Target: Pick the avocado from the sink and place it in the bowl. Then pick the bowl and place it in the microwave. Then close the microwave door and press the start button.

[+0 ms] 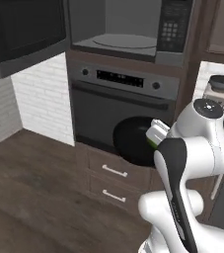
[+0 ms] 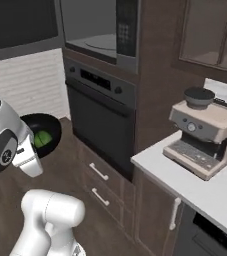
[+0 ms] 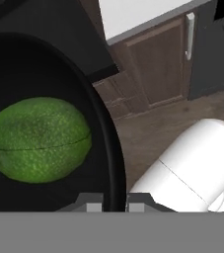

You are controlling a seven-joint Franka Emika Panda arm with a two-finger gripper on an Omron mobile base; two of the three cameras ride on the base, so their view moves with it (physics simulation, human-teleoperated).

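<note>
Hand view puts the small bright green avocado (image 3: 37,140) at left centre of the frame, lying inside the wide, shallow black round bowl (image 3: 107,148), its long axis running left to right across the picture. The bowl's thin rim curves down to the bottom of the frame and passes straight between the two dark fingertips of the gripper (image 3: 115,201), which are clenched on that rim; so the bowl is carried and the fruit rides in it.

From the left base view the bowl (image 1: 130,141) hangs at mid-frame in front of the grey oven with the bar handle (image 1: 118,116), held clear of the floor. The wide grey steel microwave (image 1: 128,29) sits in the upper part of the frame, its pale cavity open, directly above the oven and above the bowl. Its microwave door (image 1: 24,29), a dark-glass panel, stands swung out at the upper left.

My judgement: the coming move turns on height, since the cavity lies up and beyond the gripper, and the bowl must stay level so the fruit does not roll out
</note>
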